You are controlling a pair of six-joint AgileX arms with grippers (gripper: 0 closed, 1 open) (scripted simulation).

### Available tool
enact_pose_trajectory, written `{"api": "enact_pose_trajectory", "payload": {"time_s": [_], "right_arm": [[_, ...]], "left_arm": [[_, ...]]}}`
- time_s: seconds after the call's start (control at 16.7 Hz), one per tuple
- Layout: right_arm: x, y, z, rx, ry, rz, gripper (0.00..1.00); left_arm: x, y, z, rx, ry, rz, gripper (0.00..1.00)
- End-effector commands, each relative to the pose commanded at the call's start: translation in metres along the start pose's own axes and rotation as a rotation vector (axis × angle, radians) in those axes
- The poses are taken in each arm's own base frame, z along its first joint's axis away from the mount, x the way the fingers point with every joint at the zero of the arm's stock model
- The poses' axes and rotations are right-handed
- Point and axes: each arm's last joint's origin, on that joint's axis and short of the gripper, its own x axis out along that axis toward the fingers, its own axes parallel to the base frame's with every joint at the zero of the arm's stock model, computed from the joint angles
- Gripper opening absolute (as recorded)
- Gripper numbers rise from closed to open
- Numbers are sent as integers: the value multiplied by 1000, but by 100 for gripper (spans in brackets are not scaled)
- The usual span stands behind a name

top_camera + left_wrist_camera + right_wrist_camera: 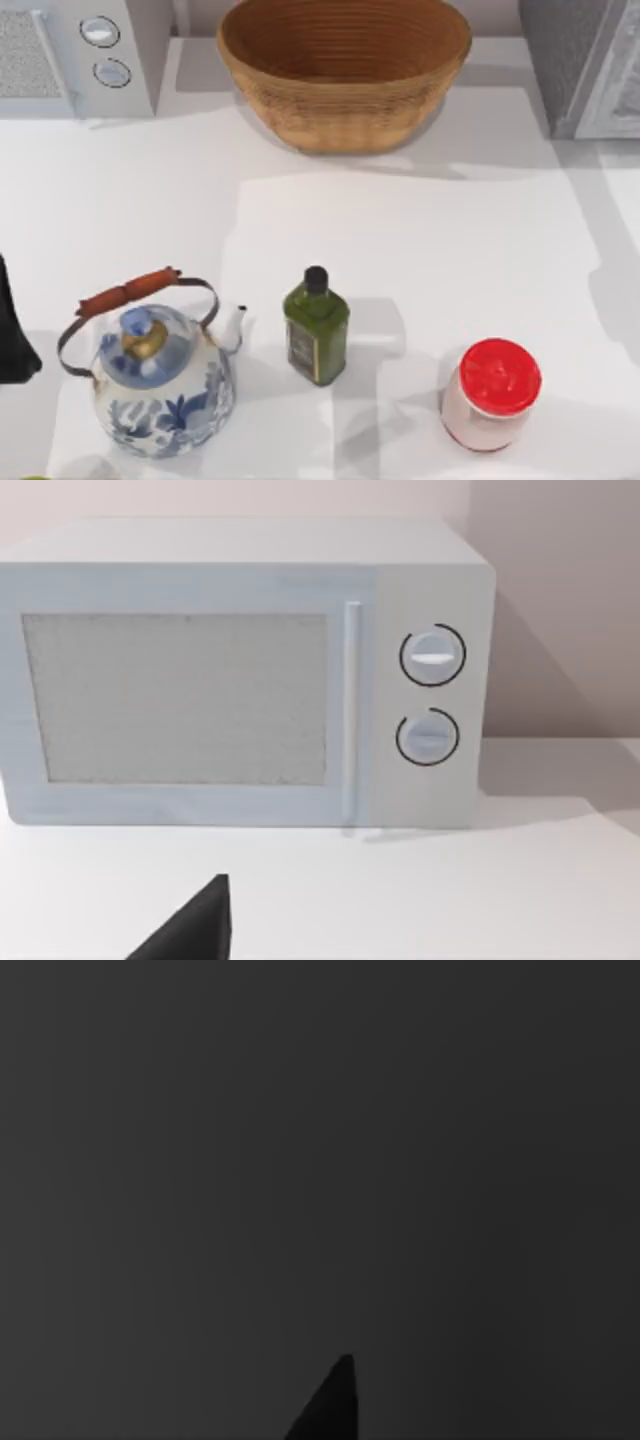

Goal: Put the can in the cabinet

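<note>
The can (491, 393), a short stubby cylinder with a flat bright red top and pale pinkish-white sides, stands upright near the table's front right. The grey cabinet (585, 65) is at the back right corner, well behind the can. My left arm (12, 330) is a dark shape at the table's left edge, far from the can. One of its dark fingertips (195, 930) shows in the left wrist view, pointing toward the microwave (250, 680). The right wrist view is dark.
A blue-and-white kettle (160, 375) with an orange-grip handle stands front left. A dark green square bottle (316, 330) with a black cap stands between kettle and can. A wicker basket (345, 70) sits at the back middle, and the microwave (75, 55) back left.
</note>
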Motion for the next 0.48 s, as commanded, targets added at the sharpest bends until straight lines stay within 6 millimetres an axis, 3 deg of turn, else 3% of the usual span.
{"api": "enact_pose_trajectory", "payload": {"time_s": [0.12,0.48], "right_arm": [[0,0,0,0,0,0,98],[0,0,0,0,0,0,100]], "left_arm": [[0,0,0,0,0,0,100],[0,0,0,0,0,0,100]]}}
